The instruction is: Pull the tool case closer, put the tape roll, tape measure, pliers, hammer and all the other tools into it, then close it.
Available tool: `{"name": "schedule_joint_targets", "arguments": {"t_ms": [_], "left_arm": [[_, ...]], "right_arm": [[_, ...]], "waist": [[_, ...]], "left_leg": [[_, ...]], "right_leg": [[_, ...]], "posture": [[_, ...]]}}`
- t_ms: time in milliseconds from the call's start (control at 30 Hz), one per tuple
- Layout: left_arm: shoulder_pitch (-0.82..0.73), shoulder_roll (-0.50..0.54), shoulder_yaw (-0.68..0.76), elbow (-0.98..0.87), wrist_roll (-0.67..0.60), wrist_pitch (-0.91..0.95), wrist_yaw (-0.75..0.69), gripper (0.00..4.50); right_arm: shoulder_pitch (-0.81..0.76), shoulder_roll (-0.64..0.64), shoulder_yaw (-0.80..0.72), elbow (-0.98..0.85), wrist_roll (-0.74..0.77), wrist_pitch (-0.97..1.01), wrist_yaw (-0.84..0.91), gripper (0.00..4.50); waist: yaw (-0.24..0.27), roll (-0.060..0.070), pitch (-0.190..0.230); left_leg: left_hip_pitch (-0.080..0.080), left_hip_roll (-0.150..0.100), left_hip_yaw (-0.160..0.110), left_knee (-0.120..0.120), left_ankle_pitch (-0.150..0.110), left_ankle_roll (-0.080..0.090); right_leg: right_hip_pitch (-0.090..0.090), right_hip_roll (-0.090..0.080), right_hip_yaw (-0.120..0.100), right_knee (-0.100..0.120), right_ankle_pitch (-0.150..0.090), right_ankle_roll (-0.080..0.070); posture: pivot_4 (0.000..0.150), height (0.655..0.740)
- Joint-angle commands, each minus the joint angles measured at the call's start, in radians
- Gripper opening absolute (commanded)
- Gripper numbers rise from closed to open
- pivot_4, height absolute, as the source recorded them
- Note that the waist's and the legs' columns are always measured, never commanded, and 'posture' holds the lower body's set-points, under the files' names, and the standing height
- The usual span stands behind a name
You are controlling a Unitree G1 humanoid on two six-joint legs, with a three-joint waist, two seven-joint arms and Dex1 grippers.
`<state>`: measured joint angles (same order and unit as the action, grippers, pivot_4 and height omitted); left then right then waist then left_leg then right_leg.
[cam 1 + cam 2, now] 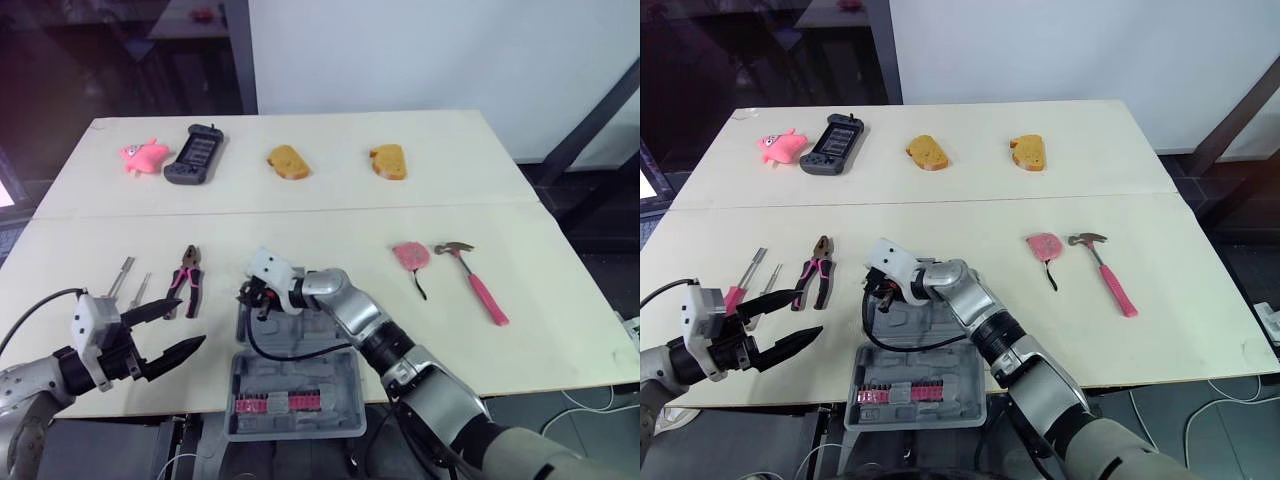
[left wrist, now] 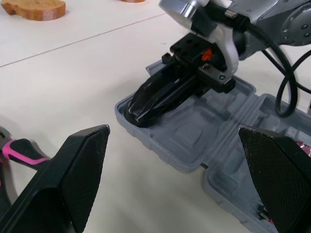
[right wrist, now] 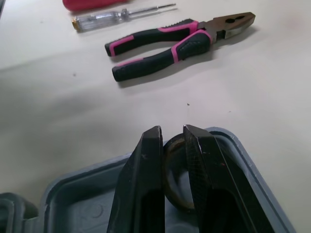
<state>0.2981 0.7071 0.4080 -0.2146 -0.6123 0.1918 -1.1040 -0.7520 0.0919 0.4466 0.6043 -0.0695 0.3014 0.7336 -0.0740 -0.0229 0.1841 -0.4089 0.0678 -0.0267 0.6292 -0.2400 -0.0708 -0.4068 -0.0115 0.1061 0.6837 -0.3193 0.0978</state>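
The grey tool case (image 1: pixel 300 372) lies open at the table's front centre, with pink bits in its near half. My right gripper (image 1: pixel 250 297) reaches into the far half, shut on a dark tape roll (image 3: pixel 176 179) that sits low over the case floor. My left gripper (image 1: pixel 190 322) hangs open and holds nothing, at the front left beside the case. The pink-and-black pliers (image 1: pixel 187 280) and two screwdrivers (image 1: pixel 122 275) lie left of the case. The pink tape measure (image 1: pixel 409 256) and pink-handled hammer (image 1: pixel 478 285) lie to the right.
Along the far side of the table are a pink pig toy (image 1: pixel 143 155), a black handheld device (image 1: pixel 196 155) and two bread pieces (image 1: pixel 288 162) (image 1: pixel 389 161). The case's near half overhangs the table's front edge.
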Motion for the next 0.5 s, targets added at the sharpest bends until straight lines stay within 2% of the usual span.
{"name": "schedule_joint_targets", "arguments": {"t_ms": [33, 233, 500], "left_arm": [[0.001, 0.011, 0.015, -0.03, -0.001, 0.001, 0.006, 4.5], [0.004, 0.009, 0.016, -0.034, -0.005, 0.002, 0.006, 4.5], [0.006, 0.006, 0.014, -0.027, -0.004, -0.002, 0.0, 4.5]], "right_arm": [[0.013, 0.002, 0.02, 0.057, -0.032, 0.012, -0.009, 0.76], [0.035, 0.01, -0.001, 0.021, -0.003, -0.004, 0.009, 0.76], [0.07, 0.02, -0.12, -0.225, 0.152, -0.016, 0.056, 0.76]], "waist": [[0.0, 0.0, 0.0], [0.0, 0.0, 0.0], [0.001, 0.0, 0.0]], "left_leg": [[0.0, 0.0, 0.0, 0.0, 0.0, 0.0], [0.001, 0.0, 0.0, 0.0, 0.0, 0.0], [0.0, 0.0, 0.0, 0.0, 0.0, 0.0]], "right_leg": [[0.001, 0.0, 0.0, 0.0, 0.0, 0.0], [0.001, 0.0, 0.0, 0.0, 0.0, 0.0], [0.0, 0.0, 0.0, 0.0, 0.0, 0.0]], "posture": [[0.15, 0.74], [0.15, 0.74], [0.15, 0.74]]}}
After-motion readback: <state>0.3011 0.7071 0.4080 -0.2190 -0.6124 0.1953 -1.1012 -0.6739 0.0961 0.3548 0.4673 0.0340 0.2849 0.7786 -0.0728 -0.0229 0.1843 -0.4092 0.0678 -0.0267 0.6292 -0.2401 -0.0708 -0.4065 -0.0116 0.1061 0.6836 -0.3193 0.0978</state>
